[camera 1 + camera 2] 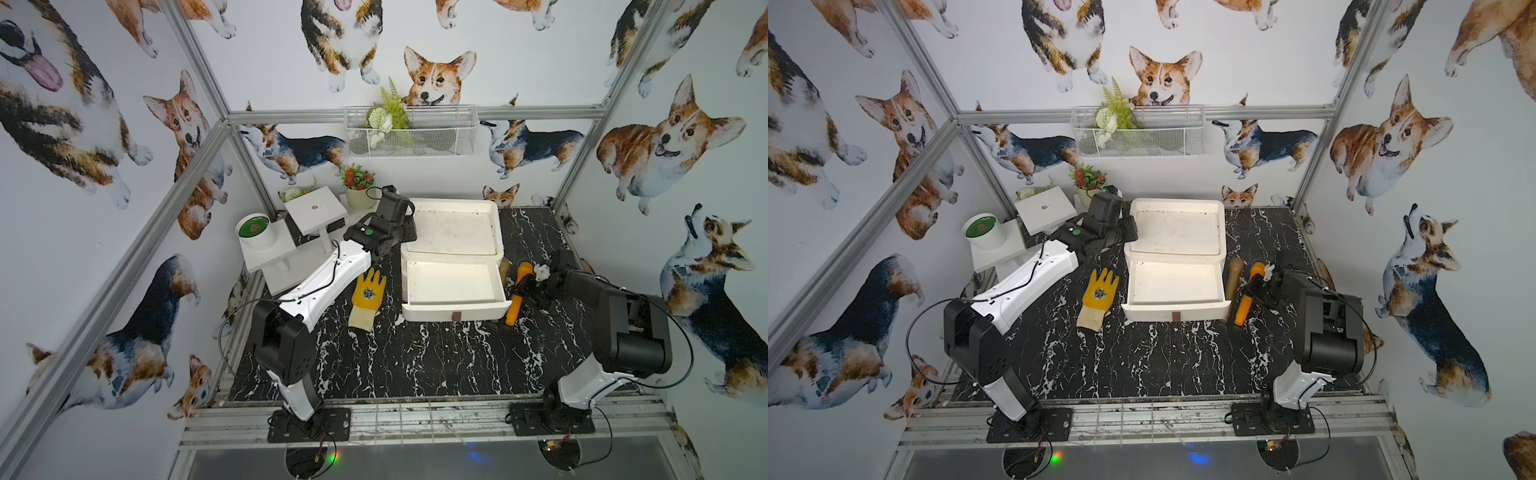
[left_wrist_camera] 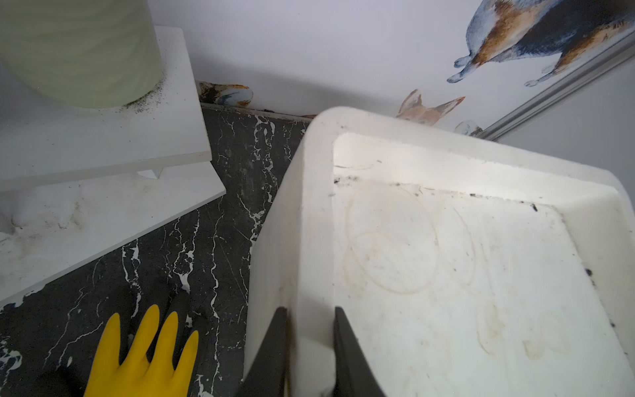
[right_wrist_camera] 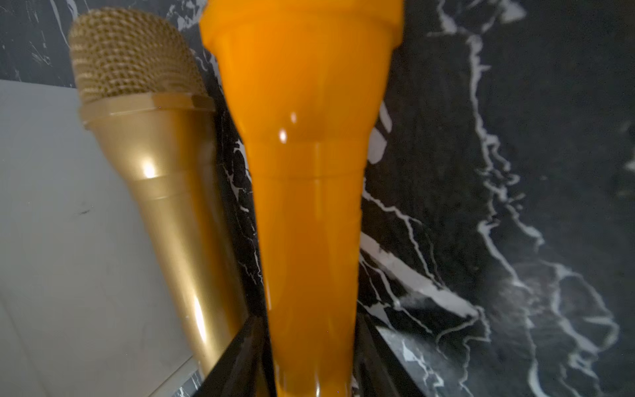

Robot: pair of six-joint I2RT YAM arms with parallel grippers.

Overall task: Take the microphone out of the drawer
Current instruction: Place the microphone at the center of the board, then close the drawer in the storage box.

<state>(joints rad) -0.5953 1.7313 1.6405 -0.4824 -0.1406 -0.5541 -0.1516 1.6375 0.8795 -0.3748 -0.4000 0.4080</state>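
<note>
Now two microphones (image 3: 302, 206) (image 3: 161, 192), one glove (image 1: 367, 297), one cabinet (image 1: 453, 204)

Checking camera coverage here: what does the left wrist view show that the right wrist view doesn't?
Only the left wrist: the yellow glove, the pale green pot on its white stand, and the left gripper astride the rim of the white drawer unit. Only the right wrist: the orange microphone between the fingers of the right gripper, the gold microphone beside it. Both: the white drawer unit and the black marble tabletop.
</note>
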